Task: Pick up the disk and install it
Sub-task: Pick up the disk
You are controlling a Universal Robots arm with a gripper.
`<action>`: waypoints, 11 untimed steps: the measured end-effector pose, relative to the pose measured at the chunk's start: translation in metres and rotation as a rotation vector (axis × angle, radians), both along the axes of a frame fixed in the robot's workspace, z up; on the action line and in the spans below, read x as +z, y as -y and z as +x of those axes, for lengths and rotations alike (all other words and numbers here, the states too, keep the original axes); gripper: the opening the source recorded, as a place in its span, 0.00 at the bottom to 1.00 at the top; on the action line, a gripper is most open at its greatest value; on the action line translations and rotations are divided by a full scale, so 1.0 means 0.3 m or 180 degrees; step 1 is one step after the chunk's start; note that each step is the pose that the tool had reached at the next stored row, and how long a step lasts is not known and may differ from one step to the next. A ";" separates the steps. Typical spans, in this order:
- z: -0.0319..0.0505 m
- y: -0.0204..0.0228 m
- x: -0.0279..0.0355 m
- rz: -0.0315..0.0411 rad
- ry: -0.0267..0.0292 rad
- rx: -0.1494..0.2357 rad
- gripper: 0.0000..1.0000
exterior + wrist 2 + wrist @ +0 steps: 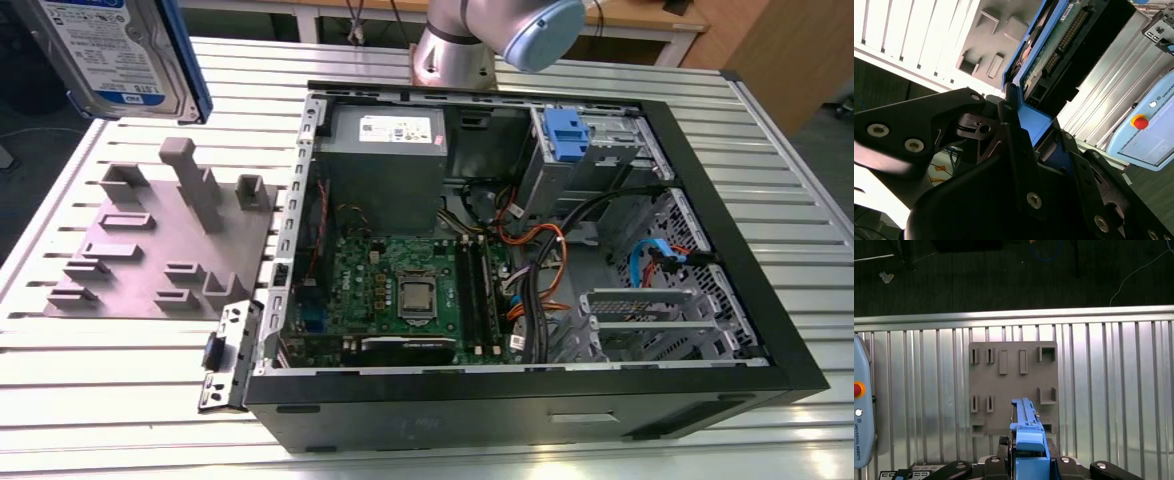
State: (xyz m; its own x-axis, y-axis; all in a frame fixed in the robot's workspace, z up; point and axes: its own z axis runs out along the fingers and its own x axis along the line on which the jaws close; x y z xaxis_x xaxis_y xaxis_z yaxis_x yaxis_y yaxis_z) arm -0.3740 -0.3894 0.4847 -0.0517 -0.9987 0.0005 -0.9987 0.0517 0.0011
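While clamping the disk (114,55) by its blue rail in the closed fingers of the gripper (1031,120), holds it aloft, upper left of the exterior view, above the grey fixture plate (160,240). Pick-up done; not yet seated in the open computer case (534,400), centre right.

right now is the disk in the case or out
Out: the gripper holds the disk above the grey fixture plate, outside the open case.

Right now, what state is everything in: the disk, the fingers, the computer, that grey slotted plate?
disk: in the air, above the grey plate.
fingers: shut on the disk's blue rail.
computer case: on its side, panel off, insides exposed.
grey plate: flat on the table.
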 end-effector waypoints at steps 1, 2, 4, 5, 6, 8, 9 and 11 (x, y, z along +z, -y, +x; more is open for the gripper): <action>0.000 0.006 0.000 0.0000 0.0000 0.0000 0.36; 0.000 0.013 0.000 0.0000 0.0000 0.0000 0.36; 0.000 0.031 0.000 0.0000 0.0000 0.0000 0.36; 0.000 0.039 0.000 0.0000 0.0001 0.0000 0.36; 0.000 0.047 0.000 0.0000 0.0000 0.0000 0.36; 0.000 0.057 0.000 0.0000 0.0000 0.0000 0.36; 0.002 0.060 0.000 -0.0001 0.0000 0.0000 0.36; 0.010 0.062 0.000 0.0000 0.0001 0.0000 0.36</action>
